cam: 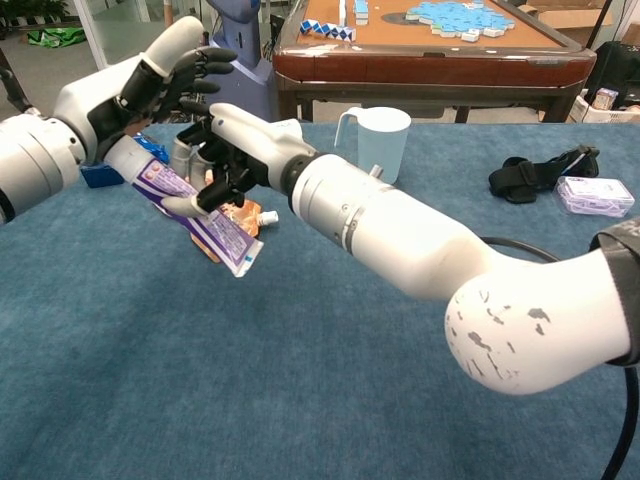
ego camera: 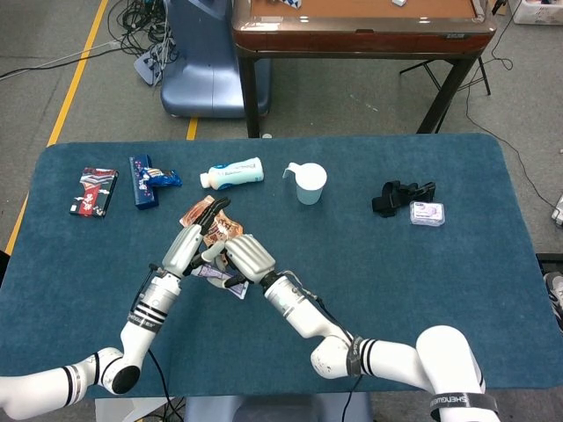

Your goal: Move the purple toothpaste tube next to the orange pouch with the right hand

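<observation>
The purple toothpaste tube hangs tilted above the blue table, cap end up to the left, flat end down to the right. My right hand grips its middle, thumb on its near side and fingers behind it. My left hand hovers at the cap end with its fingers spread, holding nothing that I can see. The orange pouch lies on the cloth right behind the tube, mostly hidden by it. From the head view the right hand and left hand meet over the tube, just in front of the pouch.
A white bottle, a clear jug, a blue packet and a red packet lie along the back. A black strap and a small box sit at the right. A wooden table stands beyond.
</observation>
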You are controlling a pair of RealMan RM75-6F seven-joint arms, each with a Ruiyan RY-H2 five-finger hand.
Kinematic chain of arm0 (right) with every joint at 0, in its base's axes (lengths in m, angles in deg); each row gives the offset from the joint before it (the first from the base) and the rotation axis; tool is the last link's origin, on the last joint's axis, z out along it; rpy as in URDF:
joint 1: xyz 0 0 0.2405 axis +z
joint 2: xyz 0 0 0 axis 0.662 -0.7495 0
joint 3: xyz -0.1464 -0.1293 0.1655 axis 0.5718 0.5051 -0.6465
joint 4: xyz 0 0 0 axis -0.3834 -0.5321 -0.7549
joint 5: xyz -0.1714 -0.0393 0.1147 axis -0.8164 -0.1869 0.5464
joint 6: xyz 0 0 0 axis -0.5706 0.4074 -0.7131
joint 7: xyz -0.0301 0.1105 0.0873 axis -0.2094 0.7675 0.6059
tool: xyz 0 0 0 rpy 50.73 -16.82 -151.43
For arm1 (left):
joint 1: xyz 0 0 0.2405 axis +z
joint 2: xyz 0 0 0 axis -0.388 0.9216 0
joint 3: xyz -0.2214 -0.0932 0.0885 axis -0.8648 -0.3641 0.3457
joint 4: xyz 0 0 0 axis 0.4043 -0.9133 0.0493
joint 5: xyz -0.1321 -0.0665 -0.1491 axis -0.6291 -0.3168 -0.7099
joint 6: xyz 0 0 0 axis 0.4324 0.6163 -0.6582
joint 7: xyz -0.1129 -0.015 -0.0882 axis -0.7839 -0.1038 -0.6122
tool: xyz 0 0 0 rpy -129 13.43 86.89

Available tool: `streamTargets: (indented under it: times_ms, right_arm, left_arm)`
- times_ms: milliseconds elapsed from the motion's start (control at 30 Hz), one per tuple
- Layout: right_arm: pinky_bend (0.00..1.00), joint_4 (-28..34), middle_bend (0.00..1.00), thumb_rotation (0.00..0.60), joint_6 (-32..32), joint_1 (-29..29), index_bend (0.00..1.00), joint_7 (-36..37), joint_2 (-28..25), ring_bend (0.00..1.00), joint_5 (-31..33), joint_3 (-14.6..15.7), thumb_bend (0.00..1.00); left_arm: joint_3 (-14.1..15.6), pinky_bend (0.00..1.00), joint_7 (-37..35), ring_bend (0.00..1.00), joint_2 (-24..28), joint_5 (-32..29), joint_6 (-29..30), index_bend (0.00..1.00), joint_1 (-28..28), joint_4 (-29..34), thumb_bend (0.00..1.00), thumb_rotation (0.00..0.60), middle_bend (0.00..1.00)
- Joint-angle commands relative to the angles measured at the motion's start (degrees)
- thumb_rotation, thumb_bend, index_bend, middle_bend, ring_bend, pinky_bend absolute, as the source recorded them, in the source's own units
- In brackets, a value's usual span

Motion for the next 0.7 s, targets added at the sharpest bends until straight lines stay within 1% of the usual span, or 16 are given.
streamTargets:
  times_ms: [33,133,233,433,567,633,700]
  right_arm:
    - [0.63,0.2,0.79,0.6,0.2,-0.1,0.86,-0.2,-0.1,0.7,0.0,0.1,0.81]
    - [0.63,0.7,0.79,0.6,0.5,-0.4,0.86,-0.2,-0.6,0.7,0.2,0.2,0.81]
    - [0.63,1.8,0.79,0.6,2.3,-0.4,0.86,-0.8,-2.2,0.71,0.1,0.9,0.81]
    - [0.63,5.5,0.79,0.6,9.7,0.7,0.86,-5.7,-8.7,0.7,0.7,3.4,0.81]
    - [0.62,6.6,0.77,0.6,15.0,2.4,0.86,-10.8,-11.9,0.67,3.7,4.1,0.8]
    - [0.6,6.5,0.76,0.6,16.7,3.1,0.86,-13.6,-12.6,0.65,5.7,4.3,0.8]
    - [0.56,6.3,0.73,0.6,18.0,3.8,0.85,-15.7,-13.0,0.62,7.5,4.6,0.78]
  left_arm:
    - [-0.1,0.07,0.2,0.0,-0.1,-0.1,0.0,0.0,0.0,-0.1,0.0,0.0,0.0]
    - [-0.3,0.07,0.6,0.0,0.1,-0.3,-0.2,0.0,0.0,-0.2,0.0,0.0,0.0]
    - [-0.4,0.07,0.7,0.0,0.5,-0.4,-0.4,0.0,0.0,-0.2,0.0,0.0,0.0]
    - [-0.6,0.07,1.6,0.0,3.1,-0.2,-0.5,0.0,0.5,0.6,0.0,0.0,0.0]
    - [-0.6,0.07,2.3,0.0,5.2,-0.1,0.0,0.0,1.2,1.7,0.0,0.0,0.0]
    - [-0.4,0.07,2.9,0.0,6.1,-0.2,0.3,0.0,1.7,2.5,0.0,0.0,0.0]
    - [-0.1,0.07,3.3,0.0,6.8,-0.3,0.5,0.0,2.2,3.2,0.0,0.0,0.0]
